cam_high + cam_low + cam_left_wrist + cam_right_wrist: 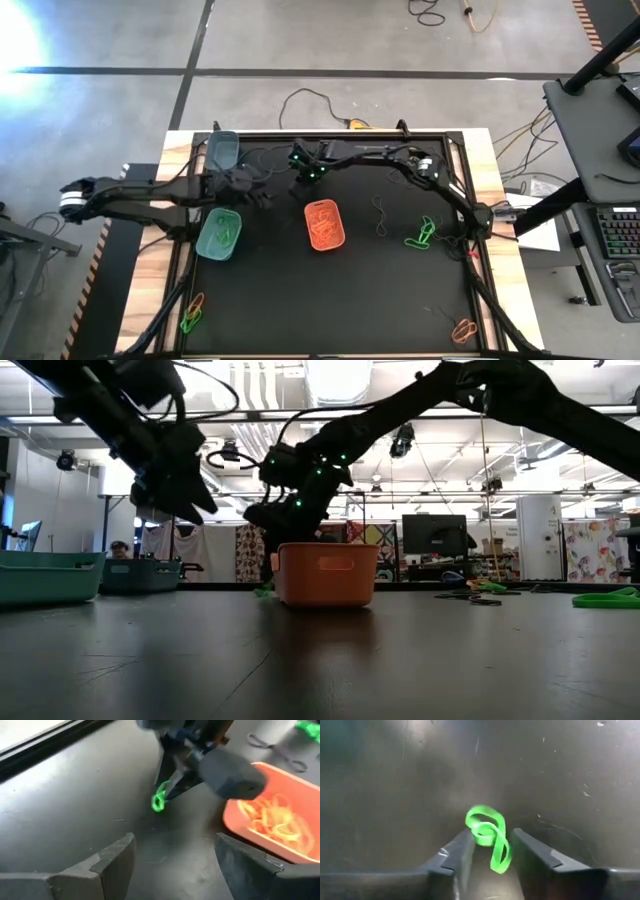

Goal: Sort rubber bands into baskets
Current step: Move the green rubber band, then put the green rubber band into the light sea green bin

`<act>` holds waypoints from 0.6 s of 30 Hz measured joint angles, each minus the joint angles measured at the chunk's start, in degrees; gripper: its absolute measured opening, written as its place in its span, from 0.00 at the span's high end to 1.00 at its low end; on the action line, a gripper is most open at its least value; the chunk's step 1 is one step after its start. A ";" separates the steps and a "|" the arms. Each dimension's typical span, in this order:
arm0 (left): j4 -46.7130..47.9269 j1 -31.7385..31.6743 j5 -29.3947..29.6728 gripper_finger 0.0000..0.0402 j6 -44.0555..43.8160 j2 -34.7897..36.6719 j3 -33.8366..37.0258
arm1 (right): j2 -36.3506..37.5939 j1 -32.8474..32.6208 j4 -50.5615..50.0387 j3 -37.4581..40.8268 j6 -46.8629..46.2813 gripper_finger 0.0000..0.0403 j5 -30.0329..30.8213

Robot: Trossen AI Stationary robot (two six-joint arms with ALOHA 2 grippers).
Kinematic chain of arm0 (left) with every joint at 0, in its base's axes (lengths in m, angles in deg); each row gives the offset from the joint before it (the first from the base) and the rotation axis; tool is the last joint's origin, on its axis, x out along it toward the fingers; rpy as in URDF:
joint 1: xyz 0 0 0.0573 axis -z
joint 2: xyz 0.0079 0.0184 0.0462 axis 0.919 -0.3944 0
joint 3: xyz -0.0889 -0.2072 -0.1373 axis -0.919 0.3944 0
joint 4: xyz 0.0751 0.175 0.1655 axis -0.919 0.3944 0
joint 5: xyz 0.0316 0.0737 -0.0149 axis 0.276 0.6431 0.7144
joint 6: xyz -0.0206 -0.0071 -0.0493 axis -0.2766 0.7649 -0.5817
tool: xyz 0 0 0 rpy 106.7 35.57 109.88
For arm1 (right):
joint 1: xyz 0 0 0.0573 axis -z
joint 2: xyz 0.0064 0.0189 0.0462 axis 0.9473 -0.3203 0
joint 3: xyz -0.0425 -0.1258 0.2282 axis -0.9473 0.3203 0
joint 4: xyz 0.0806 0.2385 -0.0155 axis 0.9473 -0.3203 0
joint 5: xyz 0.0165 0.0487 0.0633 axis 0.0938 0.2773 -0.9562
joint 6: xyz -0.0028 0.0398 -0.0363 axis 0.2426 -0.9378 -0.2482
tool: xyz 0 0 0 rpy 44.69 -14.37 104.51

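Note:
A bright green rubber band (487, 837) lies coiled between the parted fingertips of my right gripper (492, 845), low over the dark table just to the far left of the orange basket (325, 225). In the left wrist view the band (158, 801) shows at those fingertips. The orange basket (250, 827) holds orange bands. My left gripper (175, 865) hangs open with nothing in it, between the light teal-green basket (220, 235) and the dark grey-teal basket (222, 150). More bands lie loose on the table: green (420, 235), dark (380, 212) and orange (463, 330). My right gripper has its fingers on either side of the green band (495, 855), pointing steeply down from the far right. The band sits loosely coiled in the gap. I cannot tell whether either finger touches it, or whether it rests on the table.
A tangle of orange and green bands (195, 312) lies at the near left corner. Cables run along the table's far edge (330, 140). The right arm reaches across the far side of the table (400, 158). In the low view the orange basket (325, 573) stands in front of the right gripper.

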 joint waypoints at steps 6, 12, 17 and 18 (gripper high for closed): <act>-4.41 -2.50 -2.75 0.37 2.39 -4.41 -0.62 | 3.04 -0.03 -2.90 -0.13 5.07 0.57 -0.95; -11.39 -3.29 -4.50 0.37 3.66 -9.34 -0.64 | 6.79 -0.02 -13.16 0.14 11.69 0.54 -1.14; -17.29 -7.13 -9.36 0.37 2.94 -16.55 -0.64 | 11.33 -0.85 -22.47 0.38 16.27 0.57 0.74; -19.34 -7.82 -9.74 0.37 3.27 -18.29 -0.64 | 12.31 -1.17 -23.79 0.62 16.42 0.58 0.86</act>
